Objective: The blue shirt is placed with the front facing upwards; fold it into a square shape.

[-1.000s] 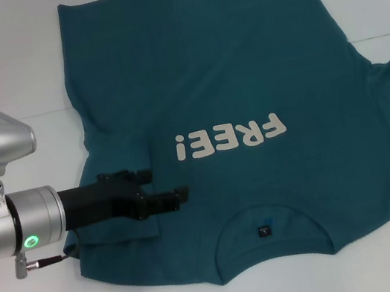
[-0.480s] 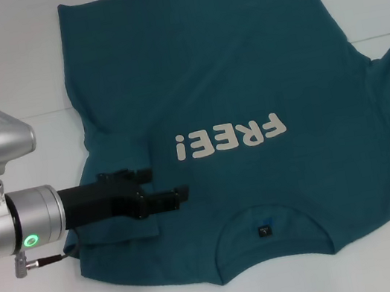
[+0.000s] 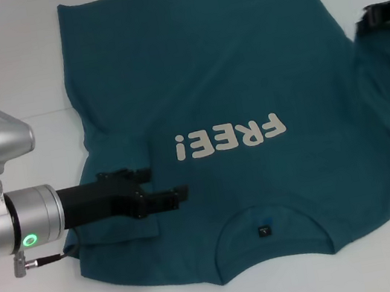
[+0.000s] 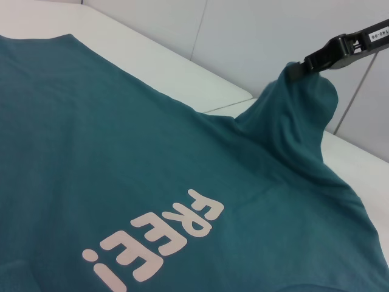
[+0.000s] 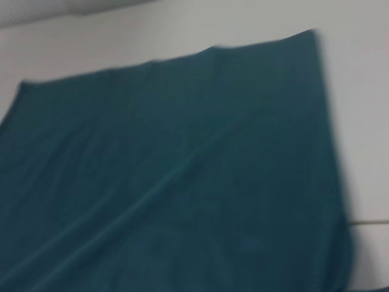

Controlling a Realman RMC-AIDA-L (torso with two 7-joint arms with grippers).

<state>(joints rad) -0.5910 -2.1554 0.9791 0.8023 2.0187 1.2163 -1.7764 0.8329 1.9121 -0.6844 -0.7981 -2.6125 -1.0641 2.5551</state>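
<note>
Jaws on my right gripper are pinched on the shirt's right sleeve, lifting it into a peak above the white table. My left gripper hovers above the folded-in left sleeve beside the collar; whether its jaws are parted, I cannot tell. One blue shirt lies print-up across the table. I judge one sleeve fold done, the second in hand, and the body folds still ahead.
</note>
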